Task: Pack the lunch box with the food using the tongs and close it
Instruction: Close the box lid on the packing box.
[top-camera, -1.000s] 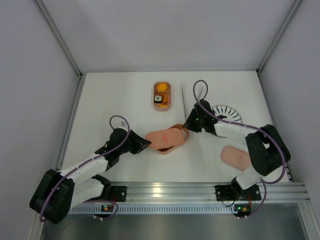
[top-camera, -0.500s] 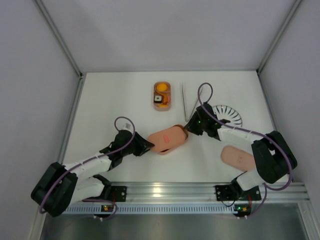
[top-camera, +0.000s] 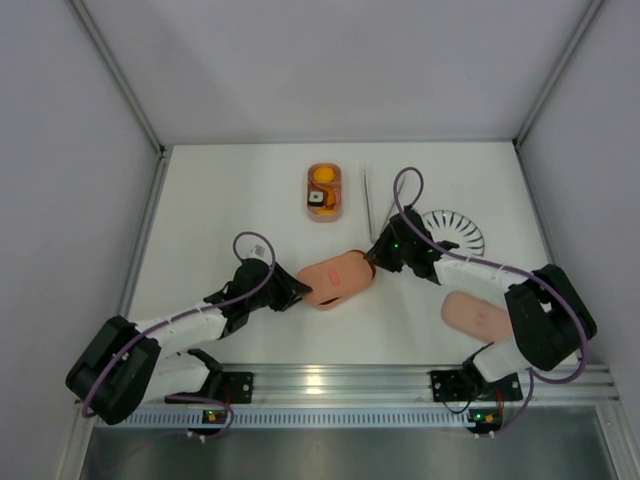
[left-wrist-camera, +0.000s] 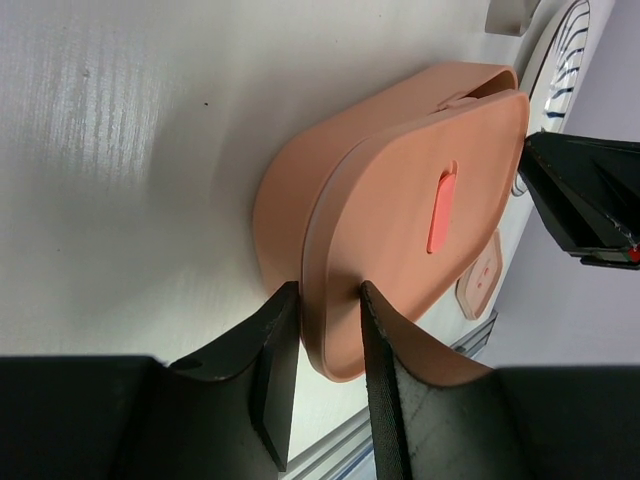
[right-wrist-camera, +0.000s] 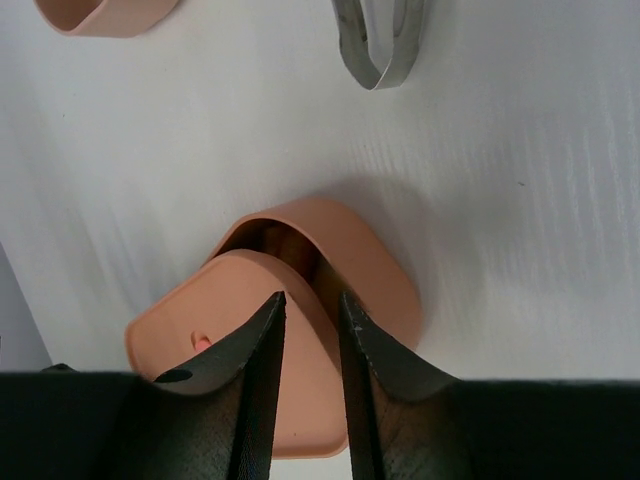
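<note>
A salmon-pink lunch box tray (top-camera: 348, 293) sits mid-table with its matching lid (top-camera: 333, 276) lying askew on top. My left gripper (top-camera: 296, 294) is part open around the lid's (left-wrist-camera: 420, 210) near end, one finger (left-wrist-camera: 275, 365) under the rim and the other on top. My right gripper (top-camera: 372, 259) is part open at the lid's (right-wrist-camera: 250, 340) far end, which is raised over the tray (right-wrist-camera: 375, 265). A second tray (top-camera: 324, 191) farther back holds food: an orange piece and a sushi roll. The tongs (top-camera: 368, 196) lie beside it, in no gripper.
A striped white plate (top-camera: 453, 229) sits right of the tongs. A second pink lid (top-camera: 477, 314) lies flat at the near right, by the right arm's base. An aluminium rail (top-camera: 330, 382) runs along the near table edge.
The lid has come down and slid over the tray, covering most of it. Both grippers shifted slightly with it, and the left jaws widened a little.
</note>
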